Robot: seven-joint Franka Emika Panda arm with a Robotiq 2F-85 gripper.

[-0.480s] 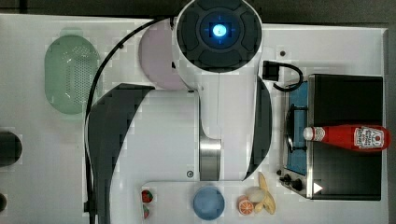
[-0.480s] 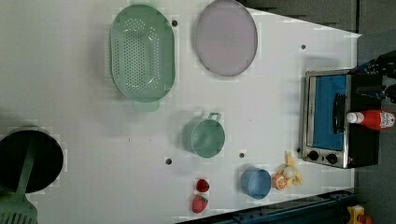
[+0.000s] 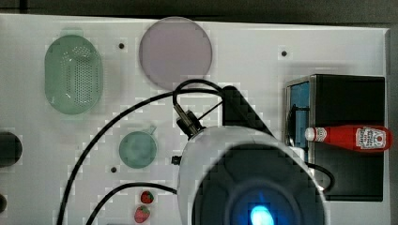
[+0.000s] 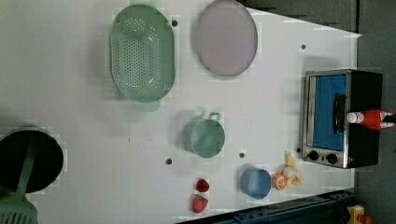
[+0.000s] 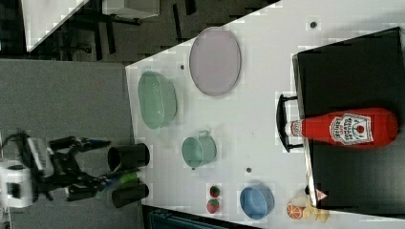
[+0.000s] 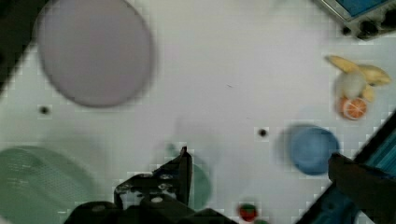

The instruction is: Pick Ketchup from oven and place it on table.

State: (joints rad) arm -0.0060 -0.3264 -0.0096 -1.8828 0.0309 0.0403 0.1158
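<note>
Shifted since prev frame, arm now covers the top view's bottom, my gripper [image 6: 259, 163] w/ jaws spread and empty, well apart from ketchup [image 3: 349, 138] lying atop oven [image 3: 349, 136], cap toward door side, long axis front-to-back.

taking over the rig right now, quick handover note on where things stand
End effector: open, empty, above the table, right of the green cup, away from the oven.
Ketchup: lying on its side on top of the oven, cap over the door edge.
Oven door looks closed.
Done: nothing yet, the bottle is untouched.
Left: reach the bottle, grasp it, lift it off, and set it on a bare patch of table.
</note>
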